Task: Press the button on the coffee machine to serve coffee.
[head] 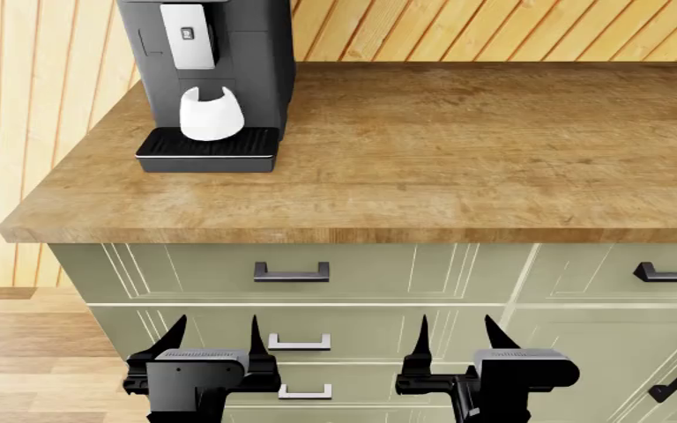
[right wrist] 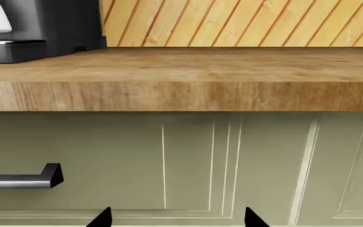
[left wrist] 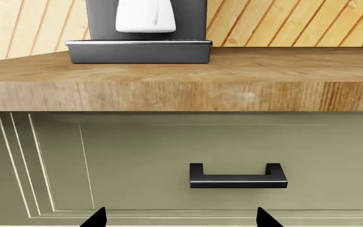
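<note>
You are at the very start: the button is not pressed yet. On the far left of the wooden counter [head: 457, 150] stands the coffee machine [head: 250, 62], with a white mug [head: 211, 115] sitting on its drip tray [head: 207, 152]. The button [head: 188, 34] is the tiny pale key high on the front, above the mug.

Your left gripper [head: 212, 339] hangs low in front of the drawers [head: 362, 269], its fingers spread wide and holding nothing. Your right gripper [head: 454, 339] is low too, also wide and holding nothing.

I think the left arm is closer. Lift it up over the counter and poke one fingertip at that small key.
</note>
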Controlling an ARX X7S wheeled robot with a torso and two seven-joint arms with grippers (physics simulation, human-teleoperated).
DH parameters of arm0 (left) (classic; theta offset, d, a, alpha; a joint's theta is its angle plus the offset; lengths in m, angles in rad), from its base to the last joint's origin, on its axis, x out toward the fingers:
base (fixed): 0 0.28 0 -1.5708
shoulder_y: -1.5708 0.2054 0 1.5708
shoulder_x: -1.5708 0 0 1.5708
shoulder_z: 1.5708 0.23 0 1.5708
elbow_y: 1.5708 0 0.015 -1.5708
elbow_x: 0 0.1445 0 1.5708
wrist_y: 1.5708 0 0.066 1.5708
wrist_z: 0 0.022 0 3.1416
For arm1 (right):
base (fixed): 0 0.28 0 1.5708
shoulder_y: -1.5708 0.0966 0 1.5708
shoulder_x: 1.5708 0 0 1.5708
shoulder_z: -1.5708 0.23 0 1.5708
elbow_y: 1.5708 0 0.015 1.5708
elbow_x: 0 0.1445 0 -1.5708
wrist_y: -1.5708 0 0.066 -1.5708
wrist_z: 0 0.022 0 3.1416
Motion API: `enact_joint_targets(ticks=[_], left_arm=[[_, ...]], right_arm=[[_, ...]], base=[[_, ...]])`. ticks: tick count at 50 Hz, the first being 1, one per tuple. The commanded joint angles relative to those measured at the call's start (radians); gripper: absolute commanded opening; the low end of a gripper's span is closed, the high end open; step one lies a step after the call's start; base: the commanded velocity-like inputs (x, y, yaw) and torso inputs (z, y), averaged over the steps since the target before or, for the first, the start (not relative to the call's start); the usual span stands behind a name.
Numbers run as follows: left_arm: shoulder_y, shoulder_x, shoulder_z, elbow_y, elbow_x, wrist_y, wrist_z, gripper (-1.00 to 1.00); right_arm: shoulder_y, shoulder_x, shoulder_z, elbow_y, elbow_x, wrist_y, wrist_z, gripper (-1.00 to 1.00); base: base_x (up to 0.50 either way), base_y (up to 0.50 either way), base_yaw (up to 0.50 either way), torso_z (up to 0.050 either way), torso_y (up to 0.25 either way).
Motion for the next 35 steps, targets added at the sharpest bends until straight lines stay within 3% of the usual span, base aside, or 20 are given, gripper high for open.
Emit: enact_joint_targets(ticks=[1, 31, 35], left_arm=[[0.001, -0.016, 0.018, 0.000, -0.016, 0.001, -0.017, 1.00], [-0.002, -0.076, 0.083, -0.005, -0.075, 0.007, -0.084, 1.00], [0.008, -0.083, 0.088, 0.014, -0.080, 0.011, -0.089, 1.00]], right_arm=[[0.001, 0.015, -0.020, 0.002, 0.014, 0.005, 0.022, 1.00], [0.007, 0.076, -0.087, -0.001, 0.074, 0.016, 0.085, 1.00], [0.004, 0.081, -0.097, -0.008, 0.076, 0.013, 0.088, 1.00]], base=[[0.00, 0.00, 0.00, 0.000, 0.000], [0.00, 0.00, 0.00, 0.000, 0.000], [0.00, 0.39, 0.00, 0.000, 0.000]])
